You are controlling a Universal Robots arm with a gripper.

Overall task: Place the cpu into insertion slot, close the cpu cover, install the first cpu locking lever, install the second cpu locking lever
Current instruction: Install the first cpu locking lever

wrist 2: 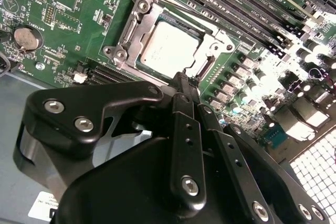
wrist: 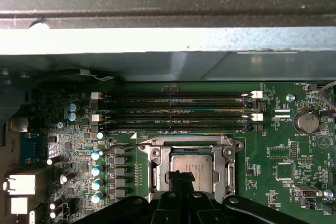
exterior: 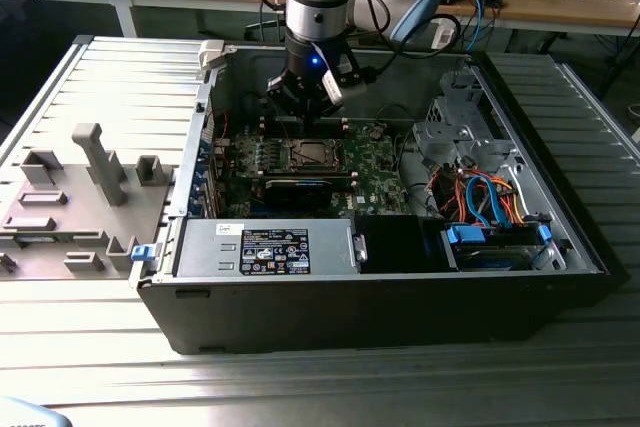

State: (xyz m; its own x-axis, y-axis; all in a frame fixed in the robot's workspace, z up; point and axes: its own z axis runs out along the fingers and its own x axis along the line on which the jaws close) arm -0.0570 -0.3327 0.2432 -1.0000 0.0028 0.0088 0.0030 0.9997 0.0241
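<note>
Gripper [exterior: 305,97] hangs inside the open computer case [exterior: 560,292], above the green motherboard [exterior: 375,162]. In both wrist views the black fingers [wrist 2: 181,85] come together to one narrow tip, closed on nothing, at the edge of the insertion slot [wrist: 157,153].

Cpu [wrist 2: 170,48] sits in the slot, its silvery top showing through the window of the cpu cover [wrist 2: 139,14], which lies flat over it.

First wrist view adds the long memory slots [wrist: 176,111] beyond the slot, then the case wall [wrist: 168,3]. Second wrist view adds a coin battery [wrist 2: 23,38] well apart from the slot. Exterior view adds the power supply [exterior: 265,247] with a printed label, unreadable, and a grey fixture [exterior: 95,162] outside the case. Open board room around the slot is small, with parts close by.
</note>
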